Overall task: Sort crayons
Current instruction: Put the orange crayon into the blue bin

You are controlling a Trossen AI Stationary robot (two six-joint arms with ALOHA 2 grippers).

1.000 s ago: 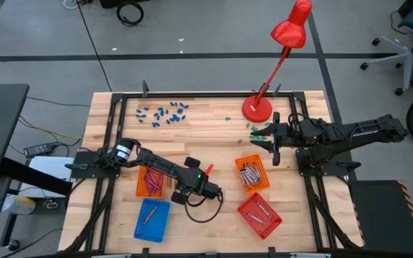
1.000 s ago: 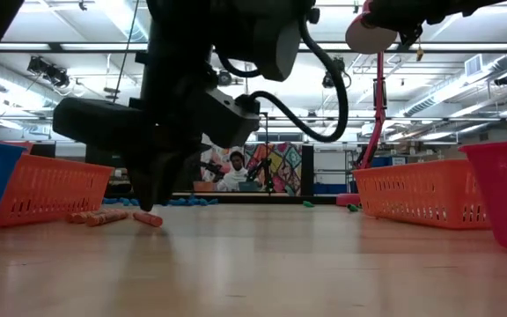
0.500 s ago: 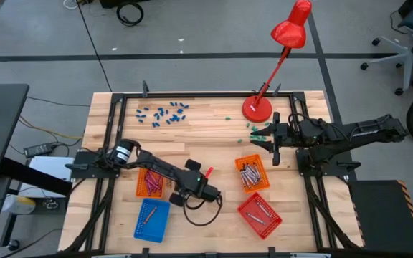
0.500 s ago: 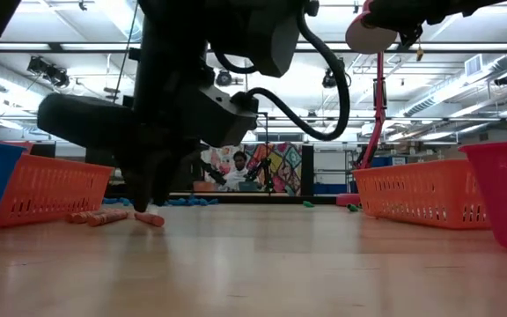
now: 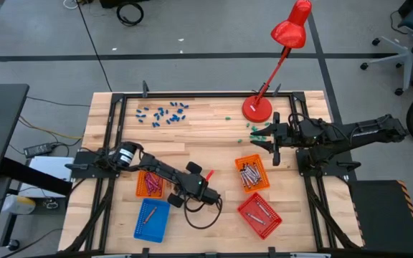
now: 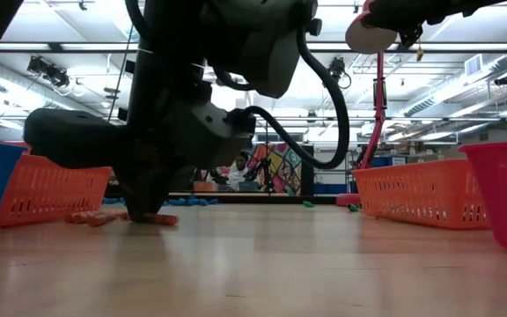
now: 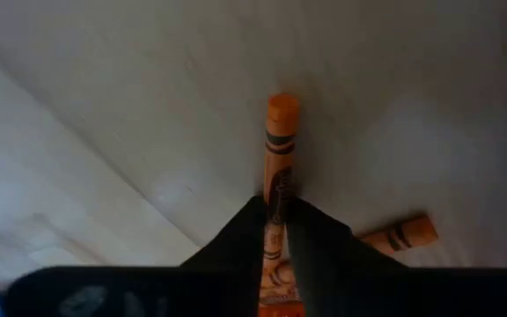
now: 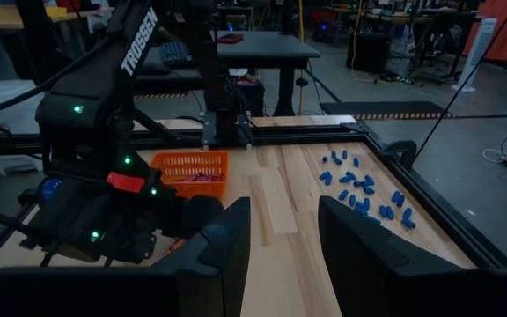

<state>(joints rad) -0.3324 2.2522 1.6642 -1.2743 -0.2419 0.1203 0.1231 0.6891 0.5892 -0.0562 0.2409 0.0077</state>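
My left gripper is down at the table beside the left orange basket, shut on an orange crayon. A second orange crayon lies flat on the wood beside it. In the low view my left gripper stands among orange crayons that lie on the table. My right gripper is open and empty, held above the table at the far right near the green crayons. It also shows in its own wrist view. My left gripper pinches the orange crayon between its two fingers on the paper-wrapped middle. The fingers come from above, pointing down. The crayon's far end sticks out past the fingertips. In the low view the fingertips are at table level.
A blue basket stands near the front left. An orange basket and a red basket with grey crayons stand at the right. Blue crayons lie scattered at the far left. A red lamp stands at the far right.
My left gripper has gone down to the table and a little toward the left edge, onto the orange crayons beside the left orange basket. One orange crayon in the low view has slid a little along the table.
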